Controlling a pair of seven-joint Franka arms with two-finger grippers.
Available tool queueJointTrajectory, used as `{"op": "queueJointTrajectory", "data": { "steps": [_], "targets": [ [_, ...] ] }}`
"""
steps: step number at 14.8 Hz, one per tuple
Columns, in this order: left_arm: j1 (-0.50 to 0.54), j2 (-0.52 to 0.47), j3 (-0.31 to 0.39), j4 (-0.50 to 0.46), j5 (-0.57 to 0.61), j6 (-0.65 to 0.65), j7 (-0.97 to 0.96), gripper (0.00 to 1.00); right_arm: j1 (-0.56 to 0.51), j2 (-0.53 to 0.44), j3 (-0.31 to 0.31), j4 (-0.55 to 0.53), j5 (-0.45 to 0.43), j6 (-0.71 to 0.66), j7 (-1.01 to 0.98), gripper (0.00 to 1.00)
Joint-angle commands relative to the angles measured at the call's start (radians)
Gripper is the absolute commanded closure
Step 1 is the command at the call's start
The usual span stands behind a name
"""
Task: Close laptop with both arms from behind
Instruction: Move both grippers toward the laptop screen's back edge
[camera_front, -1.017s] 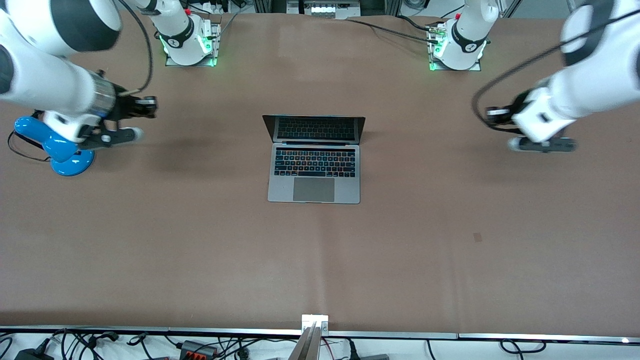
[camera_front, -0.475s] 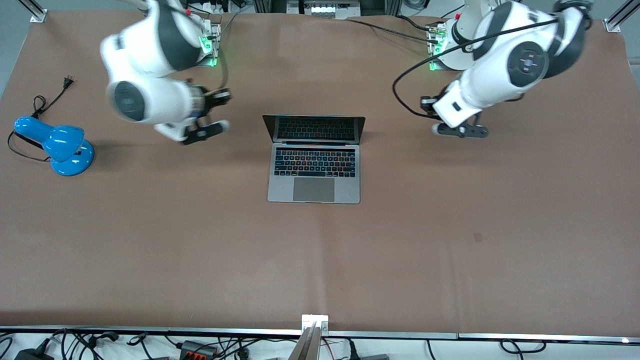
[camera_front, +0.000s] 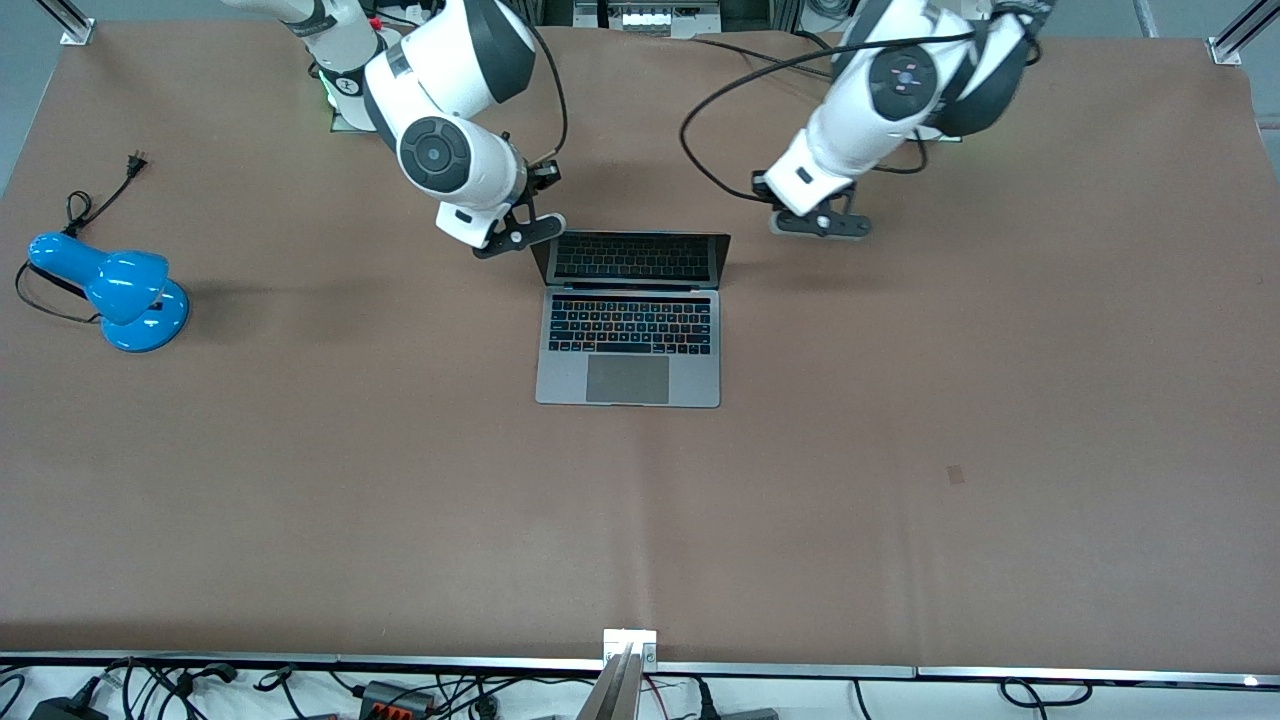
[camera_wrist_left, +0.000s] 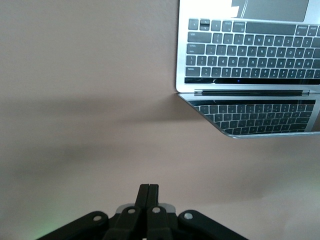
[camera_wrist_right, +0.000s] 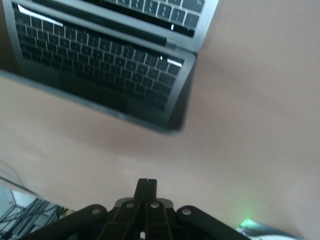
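The silver-grey laptop (camera_front: 628, 345) lies open in the middle of the brown table, its dark screen (camera_front: 630, 257) upright and facing the front camera. My right gripper (camera_front: 520, 235) is shut and empty, over the table beside the lid's corner toward the right arm's end. My left gripper (camera_front: 820, 225) is shut and empty, over the table a little way from the lid toward the left arm's end. The left wrist view shows the laptop (camera_wrist_left: 247, 55) and shut fingers (camera_wrist_left: 148, 192). The right wrist view shows the laptop (camera_wrist_right: 100, 65) and shut fingers (camera_wrist_right: 146, 186).
A blue desk lamp (camera_front: 110, 290) with a black cord stands near the right arm's end of the table. Cables and plugs lie along the table edge nearest the front camera. A small dark mark (camera_front: 955, 474) is on the table.
Both arms have swung in from the table's two ends toward the laptop's lid. The laptop has not moved and stays open.
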Motion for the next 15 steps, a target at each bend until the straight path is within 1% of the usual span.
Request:
{"op": "queueJointTrajectory", "data": {
  "steps": [1,3,4,7,9,11,12,15],
  "targets": [
    [0.010,0.074,-0.038,0.002,-0.017,0.064,-0.008,1.00,0.005,0.005,-0.015,-0.002,0.019,0.040,0.009,1.00],
    [0.009,0.125,-0.066,0.004,-0.017,0.132,-0.026,1.00,0.003,0.016,-0.016,0.002,0.019,0.048,0.009,1.00],
    [0.010,0.145,-0.069,0.008,-0.017,0.152,-0.031,1.00,0.000,0.022,-0.016,0.010,0.017,0.049,0.009,1.00],
    [0.007,0.192,-0.070,0.050,-0.014,0.167,-0.033,1.00,-0.011,0.048,-0.018,0.038,0.016,0.048,0.007,1.00],
    [0.009,0.228,-0.070,0.062,-0.013,0.207,-0.031,1.00,-0.012,0.059,-0.019,0.053,0.014,0.046,0.007,1.00],
    [0.004,0.284,-0.070,0.105,-0.007,0.229,-0.034,1.00,-0.017,0.068,-0.021,0.065,0.011,0.043,0.006,1.00],
    [-0.002,0.307,-0.069,0.110,-0.007,0.250,-0.037,1.00,-0.017,0.078,-0.023,0.078,0.011,0.040,0.006,1.00],
    [-0.004,0.344,-0.064,0.136,-0.003,0.272,-0.037,1.00,-0.020,0.085,-0.026,0.098,0.011,0.039,0.007,1.00]
  ]
}}
